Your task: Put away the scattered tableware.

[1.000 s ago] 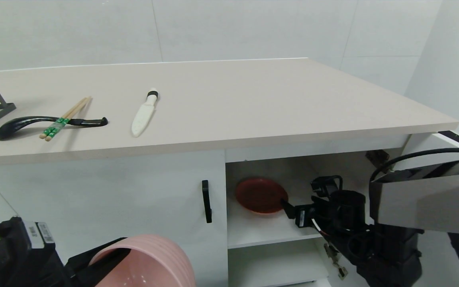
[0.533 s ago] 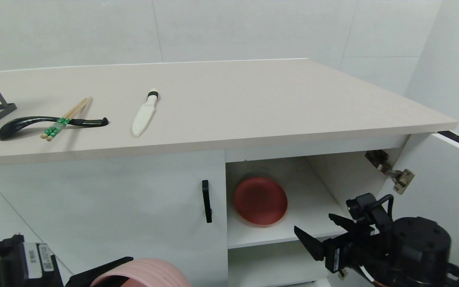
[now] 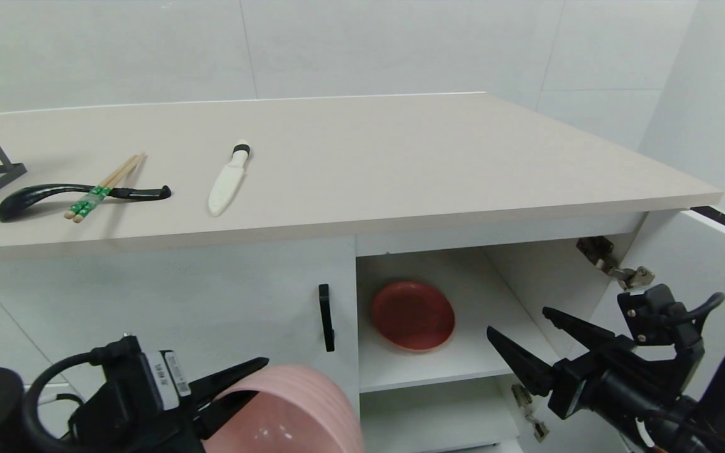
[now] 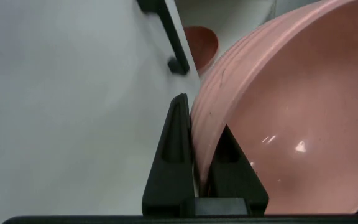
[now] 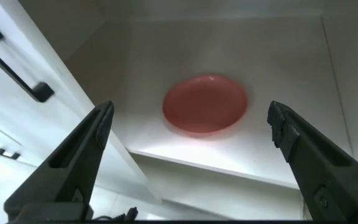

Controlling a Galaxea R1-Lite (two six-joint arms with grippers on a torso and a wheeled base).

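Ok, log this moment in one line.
left gripper: shut on pink bowl | right gripper: open, before cabinet | red plate: on shelf | spoon, chopsticks, knife: on counter

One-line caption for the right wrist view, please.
Right claw open wide, its fingers framing a red plate that lies on the cabinet shelf.

All three views toward red plate (image 3: 413, 314)
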